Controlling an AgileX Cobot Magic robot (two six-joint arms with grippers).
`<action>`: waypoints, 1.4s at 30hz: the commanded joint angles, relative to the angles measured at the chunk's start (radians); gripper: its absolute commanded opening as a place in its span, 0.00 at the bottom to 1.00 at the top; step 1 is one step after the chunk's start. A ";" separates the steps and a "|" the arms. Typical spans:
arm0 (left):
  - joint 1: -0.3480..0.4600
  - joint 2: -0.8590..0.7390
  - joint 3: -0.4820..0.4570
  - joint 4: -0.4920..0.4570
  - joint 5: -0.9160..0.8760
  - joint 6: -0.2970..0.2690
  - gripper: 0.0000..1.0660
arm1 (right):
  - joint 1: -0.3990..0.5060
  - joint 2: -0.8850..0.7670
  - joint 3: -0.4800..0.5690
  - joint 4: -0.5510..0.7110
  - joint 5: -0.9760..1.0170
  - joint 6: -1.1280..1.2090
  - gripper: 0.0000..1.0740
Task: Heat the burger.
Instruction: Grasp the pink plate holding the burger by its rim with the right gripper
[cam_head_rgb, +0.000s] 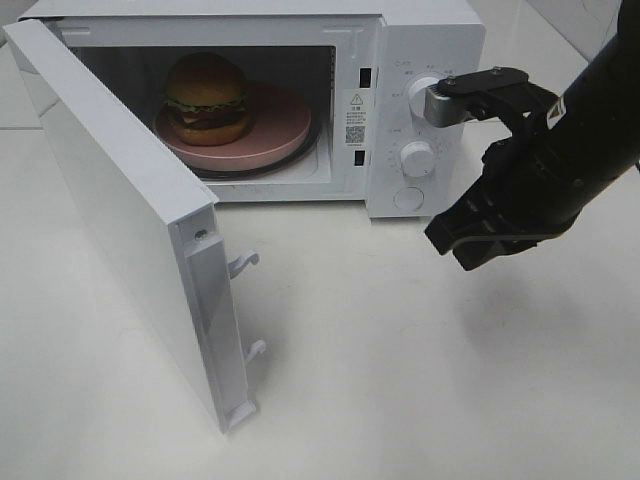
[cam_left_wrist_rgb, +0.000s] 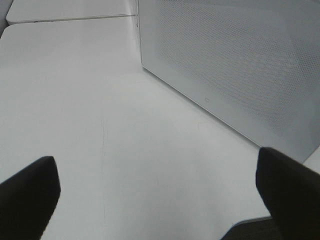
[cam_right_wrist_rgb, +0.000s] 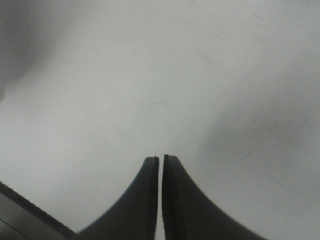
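The right gripper (cam_head_rgb: 455, 243) hovers over the table (cam_head_rgb: 400, 360), near and to the right of the microwave (cam_head_rgb: 430, 40) and its knobs. Its fingers (cam_right_wrist_rgb: 150, 200) are pressed almost together, with nothing between them. The left gripper (cam_left_wrist_rgb: 155, 155) is spread wide and empty above the table, near a white dotted panel (cam_left_wrist_rgb: 240, 65). The microwave door (cam_head_rgb: 110, 200) stands open to the left. Inside the microwave, the burger (cam_head_rgb: 207, 97) sits on the left part of a pink plate (cam_head_rgb: 280, 125).

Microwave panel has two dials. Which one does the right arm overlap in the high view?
The upper dial: the grey bracket on the right arm covers its lower right edge. The lower dial shows whole, clear of the arm.
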 joint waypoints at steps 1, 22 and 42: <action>0.003 -0.016 -0.001 -0.005 -0.013 -0.003 0.94 | -0.006 -0.014 -0.035 -0.015 0.090 -0.157 0.06; 0.003 -0.016 -0.001 -0.005 -0.013 -0.003 0.94 | -0.004 -0.014 -0.094 -0.236 0.167 -1.159 0.10; 0.003 -0.016 -0.001 -0.005 -0.013 -0.003 0.94 | 0.080 -0.010 -0.095 -0.355 -0.085 -0.957 0.91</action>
